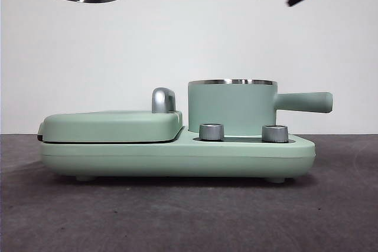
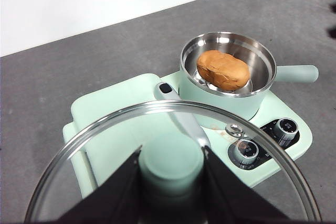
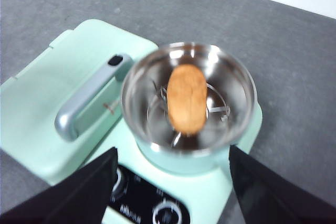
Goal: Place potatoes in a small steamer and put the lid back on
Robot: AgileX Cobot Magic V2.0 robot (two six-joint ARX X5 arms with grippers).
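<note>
A: Where was the orange-brown oval potato [image 2: 223, 70] with the wrinkled skin?

B: Inside the mint-green cylindrical steamer pot [image 2: 227, 74] with the steel rim, lying on the rack at the bottom. The pot stood open on its mint-green base [image 1: 177, 154], with the long straight handle [image 1: 304, 102] sticking out sideways.

A: And the round glass lid [image 2: 173, 171] with the steel rim?

B: Up in the air, well apart from the pot. The left gripper [image 2: 171, 174] had its two black jaws clamped on the lid's mint-green knob [image 2: 171, 165]. In the front view the lid's rim sat at the top corner, above the flat griddle cover [image 1: 112, 125], on the side away from the pot's handle.

A: So which way did the pot lie from the lid?

B: Across and down, past the chrome handle [image 1: 163, 100]. I'd judge the lid needed carrying sideways until centred over the rim, then lowering level.

A: The right gripper [image 3: 173, 182]?

B: Jaws spread wide, holding nothing, hovering above the pot
</note>
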